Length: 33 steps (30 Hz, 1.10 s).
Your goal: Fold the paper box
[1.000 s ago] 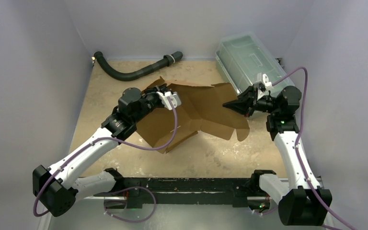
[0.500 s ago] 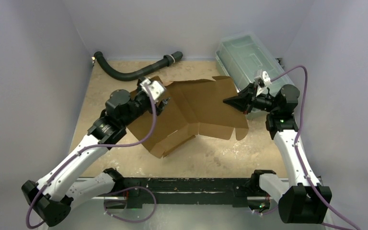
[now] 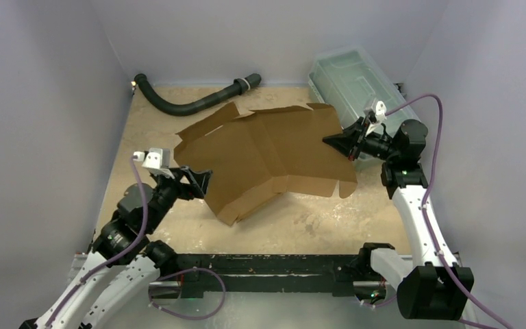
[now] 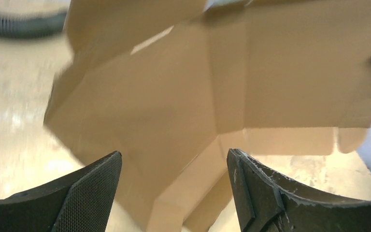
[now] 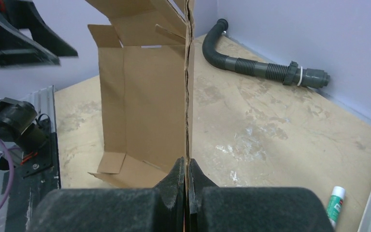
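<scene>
The right gripper (image 5: 187, 166) is pinched tight on the paper box (image 3: 267, 154). Its wrist camera shows the two black fingers pressed together with a thin cardboard edge clamped between them. From above, this grip sits on the box's right-hand edge, towards the far corner.

The left gripper (image 3: 195, 179) has its jaws spread wide and holds nothing. It sits just off the box's near-left side, not touching the cardboard. In its wrist camera the two dark fingertips frame the brown sheet ahead of them, with clear space between.

The box is a plain brown die-cut cardboard sheet, mostly unfolded, held up above the middle of the tan table (image 3: 301, 219). Its creases and flaps are visible. The left part is raised off the table and bent along a fold, and a small flap is held in the air at the near right corner.

Beyond the box's far-left corner, a black ribbed hose (image 3: 192, 103) curves along the back wall. Just to the right of the box, behind the right gripper, stands a clear greenish plastic bin (image 3: 349, 82) with its lid on. In the right wrist camera, a small white tube (image 5: 335, 203) lies on the table to the right of the box.
</scene>
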Tool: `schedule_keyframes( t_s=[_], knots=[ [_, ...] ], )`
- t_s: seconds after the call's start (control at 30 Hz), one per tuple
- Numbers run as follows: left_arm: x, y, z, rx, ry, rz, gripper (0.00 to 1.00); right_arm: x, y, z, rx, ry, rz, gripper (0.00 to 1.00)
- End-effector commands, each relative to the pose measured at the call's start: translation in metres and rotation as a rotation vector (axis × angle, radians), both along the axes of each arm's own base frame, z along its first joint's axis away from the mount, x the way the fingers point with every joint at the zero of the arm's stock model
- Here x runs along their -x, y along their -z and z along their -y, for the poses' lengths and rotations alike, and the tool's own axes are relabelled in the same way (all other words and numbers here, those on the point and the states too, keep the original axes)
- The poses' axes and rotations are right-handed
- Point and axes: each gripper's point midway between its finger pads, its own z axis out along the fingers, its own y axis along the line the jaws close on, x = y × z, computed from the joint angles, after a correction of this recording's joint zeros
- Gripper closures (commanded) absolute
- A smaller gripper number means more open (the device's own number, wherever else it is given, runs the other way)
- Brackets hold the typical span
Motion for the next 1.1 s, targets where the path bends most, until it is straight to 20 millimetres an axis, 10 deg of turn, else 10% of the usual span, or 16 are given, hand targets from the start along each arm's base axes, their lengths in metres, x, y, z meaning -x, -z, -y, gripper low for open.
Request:
schedule_keyframes(
  t_s=[0.0, 0.63, 1.07],
  knots=[
    [-0.01, 0.052, -0.02, 0.079, -0.193, -0.158, 0.21, -0.006, -0.021, 0.005, 0.019, 0.03, 0.088, 1.0],
    [-0.022, 0.11, -0.029, 0.231, -0.33, -0.187, 0.22, -0.006, -0.019, 0.007, 0.017, 0.037, 0.083, 1.0],
    [-0.035, 0.119, -0.001, 0.144, -0.231, -0.248, 0.71, -0.005, -0.02, 0.007, 0.017, 0.034, 0.085, 1.0]
  ],
)
